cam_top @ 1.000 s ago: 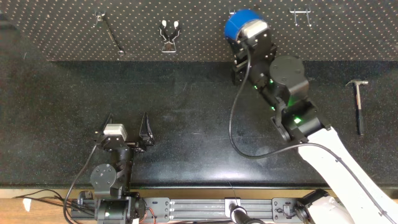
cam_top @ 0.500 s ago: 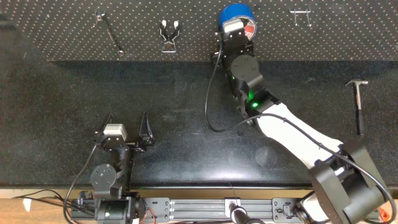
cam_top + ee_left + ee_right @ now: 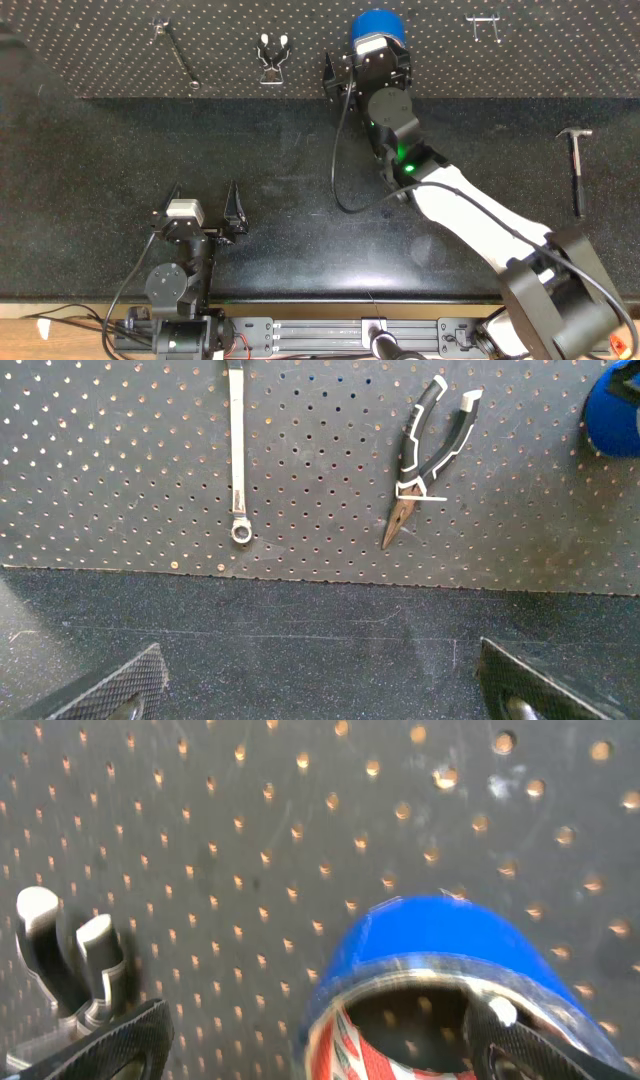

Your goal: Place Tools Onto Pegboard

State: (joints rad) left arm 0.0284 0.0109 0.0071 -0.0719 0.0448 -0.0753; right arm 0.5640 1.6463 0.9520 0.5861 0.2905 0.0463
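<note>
As the right tool [image 3: 332, 1042] gapes wide, the tape roll [image 3: 440, 945] sits between, seemingly ungripped.

The pegboard [image 3: 320, 490] is a dull, matt dark sheet, scuffed pale in patches, and the worktop [image 3: 280, 170] below it is black with a fine, gritty grain and faint scratches. At eleven o'clock the wrench [image 3: 238, 450] is bare bright metal; the pliers [image 3: 425, 455] beside it have a dark steel nose and smooth black-and-white plastic grips. The tape [image 3: 440, 955] at twelve is glossy blue, and the hammer [image 3: 576, 170] at three has a polished metal head on a matt black handle.
</note>
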